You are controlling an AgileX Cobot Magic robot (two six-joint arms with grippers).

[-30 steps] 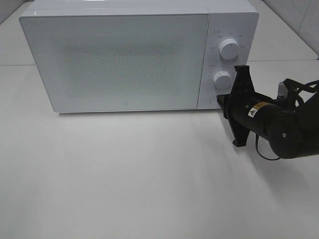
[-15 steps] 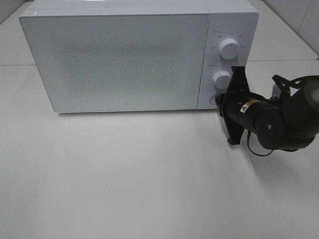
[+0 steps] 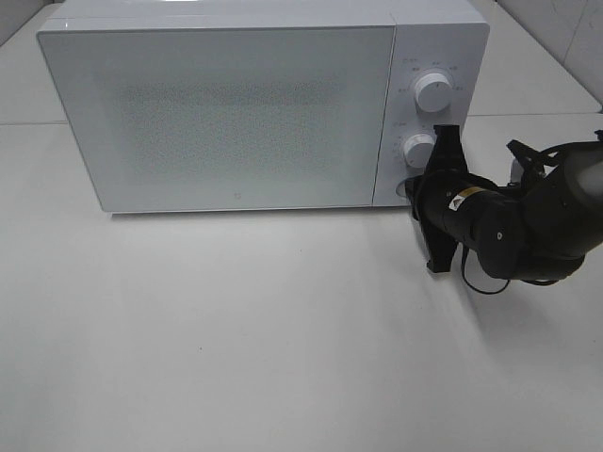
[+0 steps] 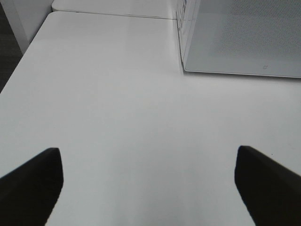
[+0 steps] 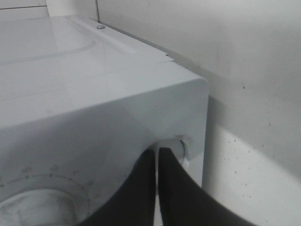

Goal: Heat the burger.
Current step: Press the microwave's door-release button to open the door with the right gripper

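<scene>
The burger is hidden; none of the views shows it. The white microwave (image 3: 236, 113) stands at the back of the table with its door closed. My right gripper (image 3: 415, 191) is shut and empty. Its tips are against the round button at the bottom of the control panel. In the right wrist view the closed fingers (image 5: 157, 155) meet the button (image 5: 184, 147) at the panel's corner. My left gripper (image 4: 146, 155) is open and empty over bare table, off to the left of the microwave (image 4: 244, 37). It is out of the exterior high view.
Two white knobs, upper (image 3: 431, 92) and lower (image 3: 419, 151), sit on the panel above the button. The white table (image 3: 236, 330) extends in front of the microwave. A table seam runs behind at the left (image 4: 113, 14).
My right gripper has moved left and slightly toward the back, from beside the panel to against the button at the panel's bottom. The microwave door stays closed.
</scene>
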